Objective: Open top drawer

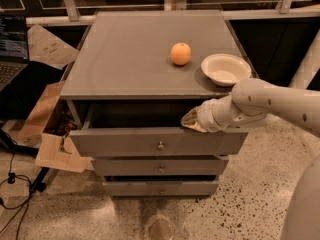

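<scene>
The top drawer (pixel 125 143) is a wide grey front with a small round metal knob (pixel 160 145) at its centre. It stands pulled out from the grey cabinet, with a dark gap showing behind its upper edge. My gripper (pixel 189 121) comes in from the right on a white arm and rests at the drawer's upper edge, right of centre, above and right of the knob.
An orange (pixel 180 53) and a white bowl (pixel 225 69) sit on the cabinet top (pixel 125 54). Two narrower grey drawer fronts (pixel 160 167) lie below. Cardboard (pixel 45 134), cables and a laptop (pixel 12 49) are at the left.
</scene>
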Controlling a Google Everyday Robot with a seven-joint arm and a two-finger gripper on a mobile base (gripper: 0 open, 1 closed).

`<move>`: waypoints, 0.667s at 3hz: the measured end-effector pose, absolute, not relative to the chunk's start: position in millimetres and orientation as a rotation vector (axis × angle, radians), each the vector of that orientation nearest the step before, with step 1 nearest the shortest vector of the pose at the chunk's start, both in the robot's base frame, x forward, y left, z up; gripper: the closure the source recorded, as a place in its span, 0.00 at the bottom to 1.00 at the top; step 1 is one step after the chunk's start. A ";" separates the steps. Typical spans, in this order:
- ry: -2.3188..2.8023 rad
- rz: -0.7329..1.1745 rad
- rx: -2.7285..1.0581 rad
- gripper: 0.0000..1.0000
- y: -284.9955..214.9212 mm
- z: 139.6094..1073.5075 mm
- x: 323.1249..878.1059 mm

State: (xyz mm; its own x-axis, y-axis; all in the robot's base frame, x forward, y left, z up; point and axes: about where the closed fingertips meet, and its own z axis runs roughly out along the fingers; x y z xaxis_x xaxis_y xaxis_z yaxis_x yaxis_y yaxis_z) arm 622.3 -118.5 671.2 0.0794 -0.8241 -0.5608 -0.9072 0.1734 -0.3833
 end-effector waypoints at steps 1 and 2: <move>1.743 0.150 -1.655 1.00 -118.4 673.5 621.9; 1.743 0.160 -1.681 1.00 -118.3 672.3 618.5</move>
State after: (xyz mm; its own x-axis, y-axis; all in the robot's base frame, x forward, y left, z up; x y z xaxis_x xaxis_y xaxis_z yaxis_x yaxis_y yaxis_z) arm 618.5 -118.3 672.3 0.0869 -0.8301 -0.5508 -0.9163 0.1503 -0.3712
